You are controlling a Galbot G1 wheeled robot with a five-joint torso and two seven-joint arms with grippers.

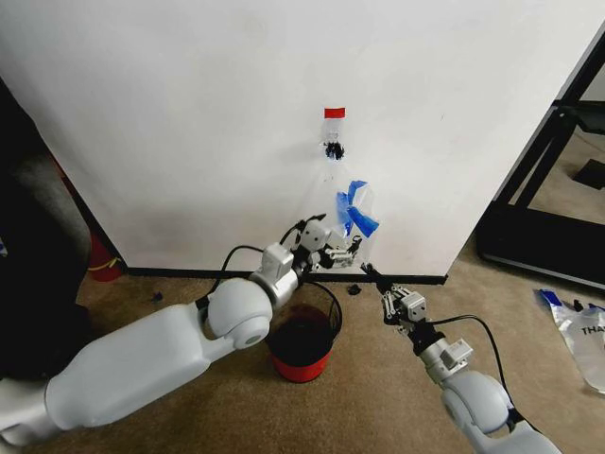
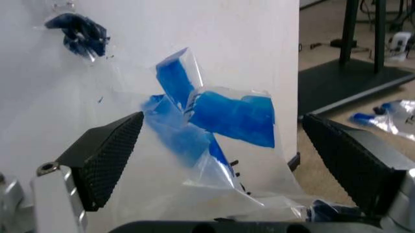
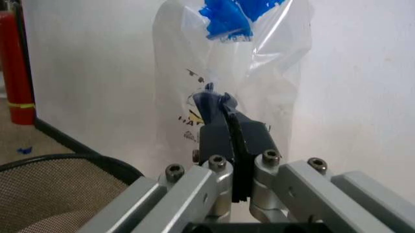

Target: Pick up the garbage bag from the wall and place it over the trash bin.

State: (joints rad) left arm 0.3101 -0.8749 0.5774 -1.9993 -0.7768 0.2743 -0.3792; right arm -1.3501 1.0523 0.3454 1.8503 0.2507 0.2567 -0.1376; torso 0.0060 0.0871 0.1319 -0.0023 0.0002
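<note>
The left end effector [image 1: 342, 253], above the small round dark bin with red base [image 1: 302, 342] standing on the carpet by the black baseboard, holds its fingers [image 2: 107, 158] spread on either side of the thin clear plastic bag with blue handles [image 1: 352, 216]. That bag hangs from the bunched dark-blue plastic under red tape on the white wall [image 1: 189, 123], its print mostly hidden. The right end effector [image 1: 375, 281] is pressed together, pinching the bag's lower edge.

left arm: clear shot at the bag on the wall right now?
Probably yes. The left pincer is open with the bag hanging between its pads, nothing between them. The right pincer is shut on the bag's lower edge.
</note>
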